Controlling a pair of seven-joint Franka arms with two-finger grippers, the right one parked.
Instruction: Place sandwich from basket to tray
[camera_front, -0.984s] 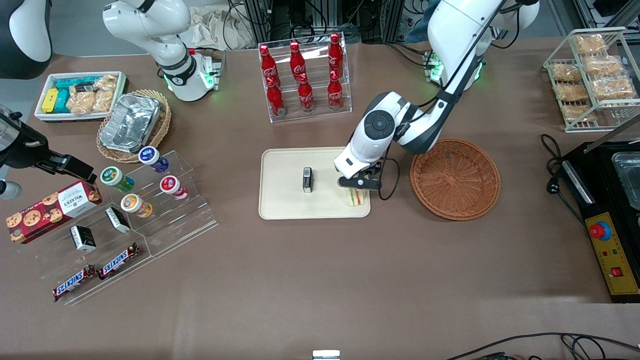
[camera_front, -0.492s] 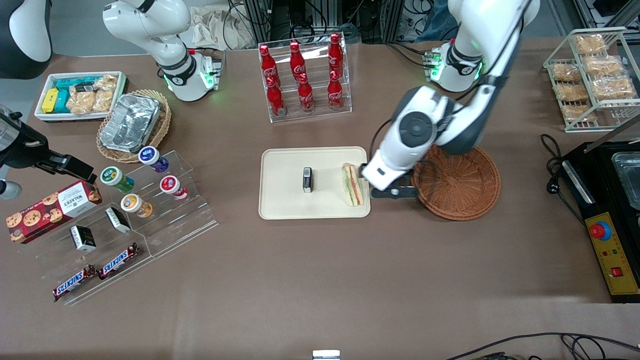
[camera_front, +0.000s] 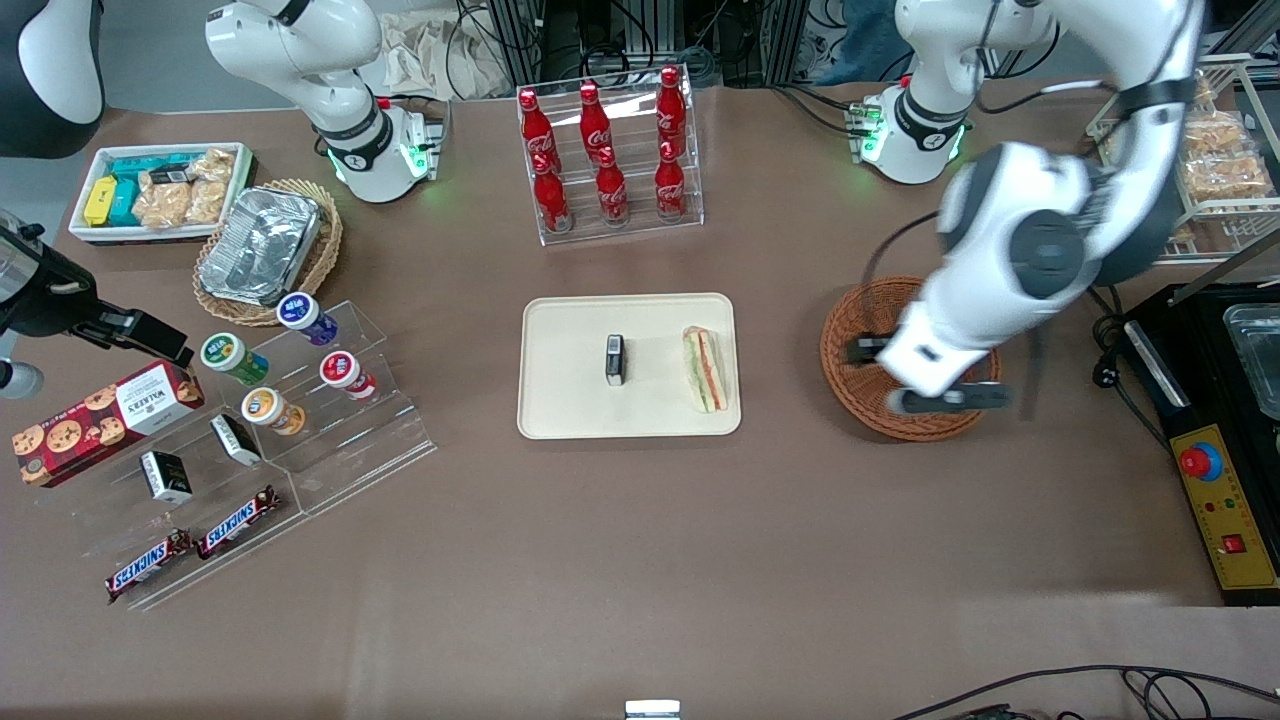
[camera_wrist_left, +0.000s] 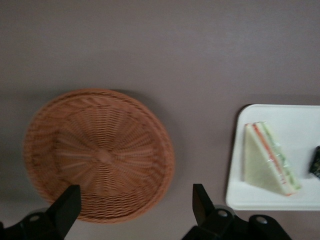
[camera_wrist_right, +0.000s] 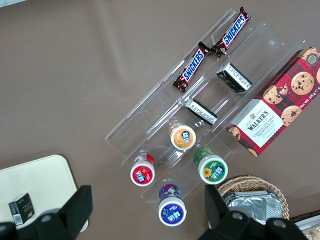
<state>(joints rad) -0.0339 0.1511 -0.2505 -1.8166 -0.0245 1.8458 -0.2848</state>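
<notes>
The sandwich (camera_front: 705, 369) lies flat on the tray (camera_front: 570, 410), at three o'clock from a small black box (camera_front: 614, 359) — the pincer (camera_wrist_left: 135, 205), fingers apart and empty, hangs over the basket (camera_front: 855, 395), so just lift away gently.

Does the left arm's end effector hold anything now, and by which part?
Nothing. The end effector hangs open and empty above the basket; the sandwich lies on the tray.

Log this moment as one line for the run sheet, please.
sandwich: lying on tray, released | basket: holds nothing | gripper: open, above basket, holding nothing | small dark box: on tray
</notes>
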